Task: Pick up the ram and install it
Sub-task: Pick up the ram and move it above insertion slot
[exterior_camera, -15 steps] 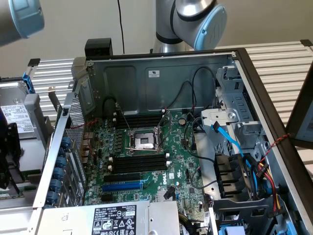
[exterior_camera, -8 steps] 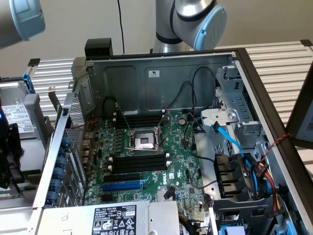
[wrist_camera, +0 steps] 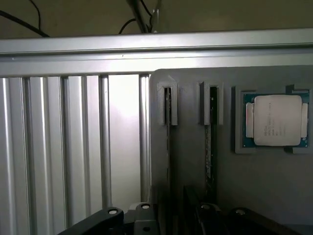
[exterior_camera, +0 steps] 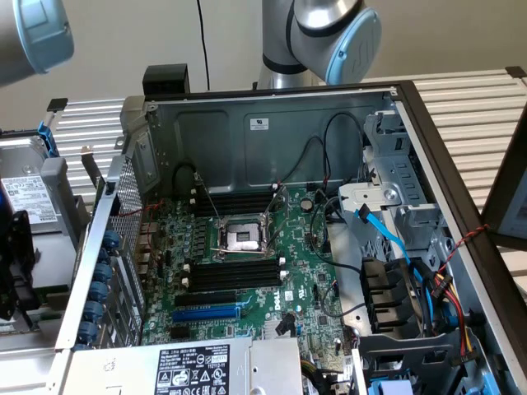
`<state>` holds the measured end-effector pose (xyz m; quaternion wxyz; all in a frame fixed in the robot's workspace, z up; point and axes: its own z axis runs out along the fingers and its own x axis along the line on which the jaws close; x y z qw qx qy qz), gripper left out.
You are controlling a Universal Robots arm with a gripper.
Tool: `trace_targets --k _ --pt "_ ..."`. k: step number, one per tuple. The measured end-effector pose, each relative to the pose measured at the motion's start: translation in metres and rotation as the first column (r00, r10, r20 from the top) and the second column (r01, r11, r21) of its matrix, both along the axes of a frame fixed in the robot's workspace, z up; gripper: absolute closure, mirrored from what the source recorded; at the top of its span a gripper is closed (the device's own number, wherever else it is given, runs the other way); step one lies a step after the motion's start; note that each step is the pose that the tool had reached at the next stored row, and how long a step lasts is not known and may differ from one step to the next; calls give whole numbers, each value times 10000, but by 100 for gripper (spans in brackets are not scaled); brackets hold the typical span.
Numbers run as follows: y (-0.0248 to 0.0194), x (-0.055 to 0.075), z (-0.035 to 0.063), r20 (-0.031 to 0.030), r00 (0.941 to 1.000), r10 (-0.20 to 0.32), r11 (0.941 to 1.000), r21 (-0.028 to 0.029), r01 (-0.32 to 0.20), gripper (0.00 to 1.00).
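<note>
ram: thin green stick (wrist_camera: 210,147), standing on edge in a groove of the gray holder (wrist_camera: 190,166); seen edge-on, so chips and label can't be made out.
second stick: same kind (wrist_camera: 168,132), in the neighbouring groove, parallel to the ram and apart from it.
processor chip: (wrist_camera: 277,120) lies flat in a square recess of the holder, just beside the second stick's groove, on the side away from the ram.
end effector: (wrist_camera: 171,223) jaws spread wide, nothing held; its dark parts sit over the near ends of both grooves. Whether it touches either stick: can't tell.
tabletop: ribbed aluminium (wrist_camera: 58,147); the holder rests on it.
computer case: (exterior_camera: 272,123) open, lying on the same slatted tabletop.
motherboard: (exterior_camera: 305,271) flat on the case floor.
black slots: two banks, one near (exterior_camera: 235,274) and one far (exterior_camera: 235,202); ram not yet installed in them.
processor socket: (exterior_camera: 243,239) between the two banks.
blue slot: (exterior_camera: 206,313) just nearer than the near bank.
robot arm: gray, blue caps (exterior_camera: 329,37), behind the case's far wall; another link at the exterior view's far left.
</note>
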<state>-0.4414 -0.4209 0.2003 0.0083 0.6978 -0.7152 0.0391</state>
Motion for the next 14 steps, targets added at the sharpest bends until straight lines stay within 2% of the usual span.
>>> trace_targets --k 2,6,10,11,14 --pt "0 -1 -1 -6 10000 0 10000 5 0 65" --pt "5 -5 -11 -2 10000 0 10000 73 0 65" --pt "5 -9 -12 -33 10000 0 10000 75 0 64" --pt "5 -9 -13 -35 10000 -1 10000 77 1 58" --pt "5 -11 -18 -39 10000 0 10000 78 1 58"
